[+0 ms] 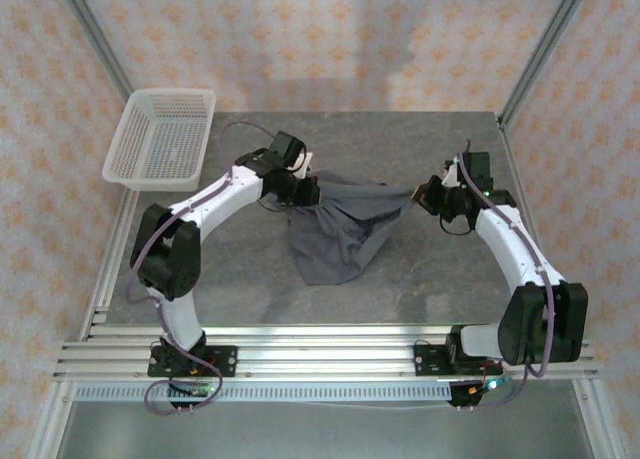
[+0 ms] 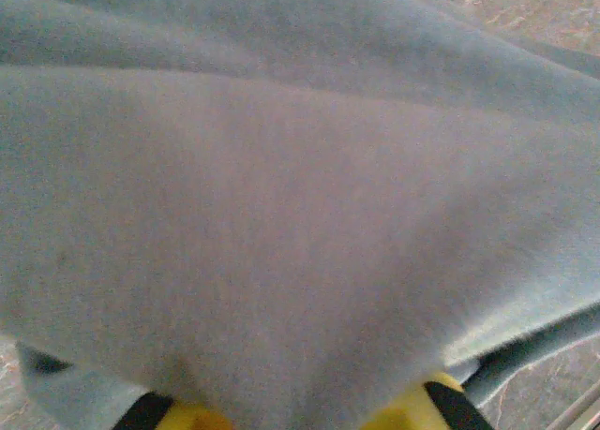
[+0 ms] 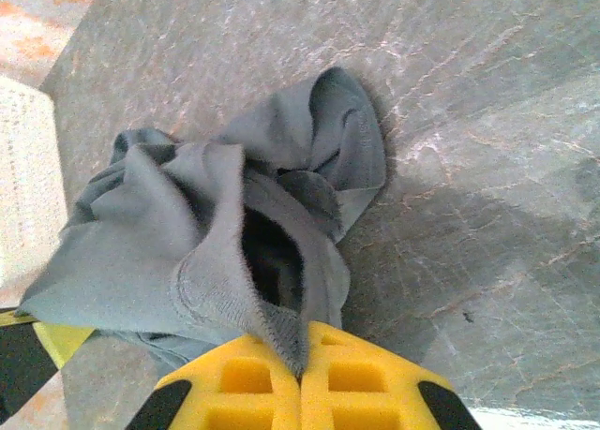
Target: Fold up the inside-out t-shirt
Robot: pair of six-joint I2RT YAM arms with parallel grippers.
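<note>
Top external view gives us the grey table (image 1: 430, 279) with the inside-out t-shirt (image 1: 338, 234) strung between both arms over its middle, top edge pulled taut, the rest sagging in a bunched point toward the near side. No fold made yet, by my read: the flattening and every fold are left to do. The left gripper (image 1: 303, 192) has one upper end, the right gripper (image 1: 428, 196) the other. Right wrist view: yellow fingers (image 3: 248, 378) pressed together, pinching a hem between the tips, cloth crumpled beyond them. Left wrist view: cloth drapes over the closed fingers (image 2: 192, 419), clamped in.
</note>
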